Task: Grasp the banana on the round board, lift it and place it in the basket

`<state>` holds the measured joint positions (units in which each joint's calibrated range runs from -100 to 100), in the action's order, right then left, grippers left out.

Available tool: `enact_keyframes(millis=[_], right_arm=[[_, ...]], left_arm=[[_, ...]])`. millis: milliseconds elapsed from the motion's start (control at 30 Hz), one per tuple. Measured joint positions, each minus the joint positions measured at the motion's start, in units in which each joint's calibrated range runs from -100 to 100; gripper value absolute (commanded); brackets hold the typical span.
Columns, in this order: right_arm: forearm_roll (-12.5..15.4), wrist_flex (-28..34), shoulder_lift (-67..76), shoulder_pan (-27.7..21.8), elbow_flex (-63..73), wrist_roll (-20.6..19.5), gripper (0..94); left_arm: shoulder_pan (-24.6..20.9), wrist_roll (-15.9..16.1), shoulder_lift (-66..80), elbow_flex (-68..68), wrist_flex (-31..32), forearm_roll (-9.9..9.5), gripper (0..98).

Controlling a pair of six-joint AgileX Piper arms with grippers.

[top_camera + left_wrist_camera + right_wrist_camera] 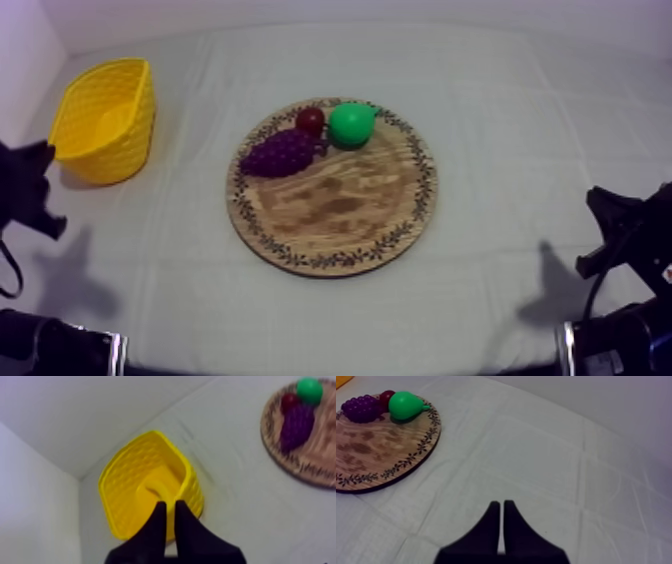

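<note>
Yellow basket [110, 160]: far left of the table, well apart from the board. Woven-look walls, mouth open upward.
Banana [160, 488]: a curved, paler yellow shape lies inside the basket on its floor. It is the same colour as the walls, so the outline is faint. From above it shows as a lighter patch [112, 120] in the basket.
Board [340, 215]: round wood with a patterned rim, flat at the table's centre. Its near half is bare grain.
Grapes [280, 153]: purple bunch on the far-left part of the board, touching the red fruit.
Red fruit [310, 121]: small, at the board's far edge, between the grapes and the pear.
Pear [351, 124]: green, just right of the red fruit, on the far rim of the board.
Left gripper [168, 503]: clenched on nothing, the two black fingers lying together as a narrow wedge. The tips point at the basket's near wall from the near side.
Right gripper [499, 503]: clenched too and empty, fingers pressed side by side. It sits over bare cloth right of the board and well apart from it.
Left arm [25, 195]: raised at the left edge, near side of the basket.
Right arm [625, 235]: raised at the right edge.
Cloth [500, 130]: grey-white, with fold creases.
</note>
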<state>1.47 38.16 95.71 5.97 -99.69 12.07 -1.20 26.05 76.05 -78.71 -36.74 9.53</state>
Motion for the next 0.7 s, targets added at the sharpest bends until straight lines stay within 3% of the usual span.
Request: enact_keyframes(millis=[167, 267, 367, 567, 700], right_arm=[[0.00, 0.00, 0.00, 0.00, 0.00, 0.00, 0.5], [0.00, 0.00, 0.00, 0.00, 0.00, 0.00, 0.5], [0.00, 0.00, 0.00, 0.00, 0.00, 0.00, 0.5], [0.00, -0.09, 0.00, 0.04, 0.00, 0.03, 0.5], [0.00, -0.09, 0.00, 0.12, 0.00, 0.03, 0.5]], left_arm=[[1.86, -1.80, 8.80, -10.76, -1.16, -9.53, 0.5], [3.59, -5.17, 13.09, -15.64, -2.08, -13.53, 0.3], [5.03, -10.25, 16.66, -17.97, -2.38, -14.65, 0.2], [5.57, -23.17, 23.15, -20.67, 3.90, -12.27, 0.2], [5.61, -30.41, 23.78, -20.99, 4.84, -12.00, 0.2]])
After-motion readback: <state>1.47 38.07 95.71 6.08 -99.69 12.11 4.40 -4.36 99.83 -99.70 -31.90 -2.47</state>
